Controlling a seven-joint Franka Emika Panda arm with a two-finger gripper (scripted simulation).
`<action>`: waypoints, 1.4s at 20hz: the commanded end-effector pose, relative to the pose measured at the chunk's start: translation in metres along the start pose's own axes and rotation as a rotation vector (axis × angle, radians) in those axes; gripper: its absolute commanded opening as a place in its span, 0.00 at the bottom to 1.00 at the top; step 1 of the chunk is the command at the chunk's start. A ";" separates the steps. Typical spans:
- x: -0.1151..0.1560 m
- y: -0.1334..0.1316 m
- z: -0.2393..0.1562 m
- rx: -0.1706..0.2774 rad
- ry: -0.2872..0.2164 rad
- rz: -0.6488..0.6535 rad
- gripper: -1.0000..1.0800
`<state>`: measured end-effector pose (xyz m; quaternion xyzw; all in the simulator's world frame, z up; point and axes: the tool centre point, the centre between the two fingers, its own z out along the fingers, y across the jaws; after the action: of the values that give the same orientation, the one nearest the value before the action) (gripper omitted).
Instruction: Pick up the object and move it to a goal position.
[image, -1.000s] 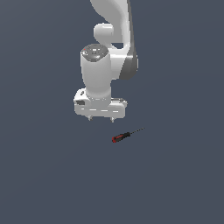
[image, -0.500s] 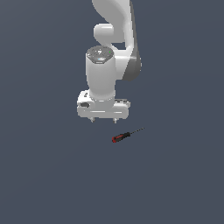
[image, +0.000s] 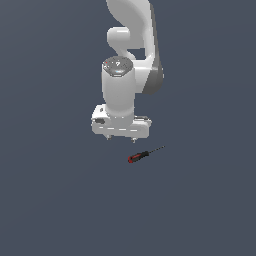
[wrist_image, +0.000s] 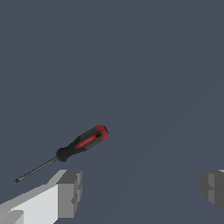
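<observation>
Your jaws (wrist_image: 141, 188) stand spread wide and empty above the table (image: 55, 200), with the screwdriver (wrist_image: 70, 150) lying flat just outside one fingertip, untouched. Nothing is done yet: you must still centre over the handle, descend, grip, lift and carry it to the goal.

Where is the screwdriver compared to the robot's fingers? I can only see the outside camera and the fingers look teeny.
Observer: In the wrist view the screwdriver lies outside the gap, beyond one finger, not between the two.
Operator: Are the fingers open?
Observer: Yes, the gripper is wide open, with only bare floor between the pads.
Operator: Which end is red?
Observer: The handle's butt end is red, with a red stripe along the black grip; the thin shaft points away from it.
</observation>
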<state>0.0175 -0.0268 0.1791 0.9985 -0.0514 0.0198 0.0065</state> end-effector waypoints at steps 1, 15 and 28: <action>-0.001 -0.005 0.004 0.003 -0.002 0.034 0.96; -0.010 -0.046 0.040 0.015 -0.022 0.344 0.96; -0.023 -0.084 0.074 0.010 -0.039 0.657 0.96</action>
<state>0.0070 0.0534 0.1073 0.9355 -0.3532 0.0029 -0.0064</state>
